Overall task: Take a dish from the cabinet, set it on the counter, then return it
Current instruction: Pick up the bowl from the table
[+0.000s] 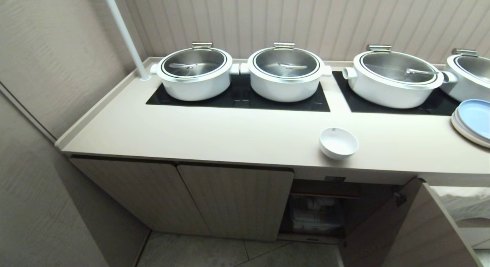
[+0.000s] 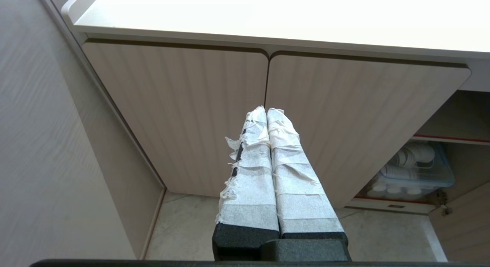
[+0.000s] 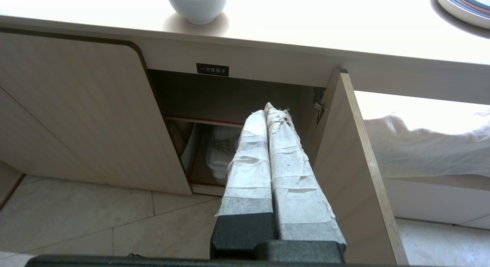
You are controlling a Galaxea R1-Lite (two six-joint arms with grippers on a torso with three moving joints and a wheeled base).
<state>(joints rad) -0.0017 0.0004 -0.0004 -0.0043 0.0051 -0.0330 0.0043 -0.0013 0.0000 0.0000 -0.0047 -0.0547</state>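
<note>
The dish, a small white bowl [image 1: 338,143] [image 3: 197,5], stands upright near the front edge of the cream counter [image 1: 214,135] [image 3: 306,33]. Right below it the cabinet [image 1: 237,200] has one door [image 1: 405,228] [image 3: 356,163] swung open, showing a red-edged shelf [image 3: 203,121] and a clear box [image 1: 317,215] [image 3: 220,156] inside. Neither arm shows in the head view. My left gripper [image 2: 266,110] is shut and empty, hanging low in front of the closed doors [image 2: 214,117]. My right gripper [image 3: 267,110] is shut and empty too, pointing into the open compartment from below the counter.
Several large white lidded pots [image 1: 285,71] sit on the black cooktop panels [image 1: 237,96] at the back. Pale blue plates [image 1: 474,121] are stacked at the counter's right end. A wall [image 1: 57,67] and a white pole [image 1: 124,33] close the left side. The floor [image 1: 237,253] is tiled.
</note>
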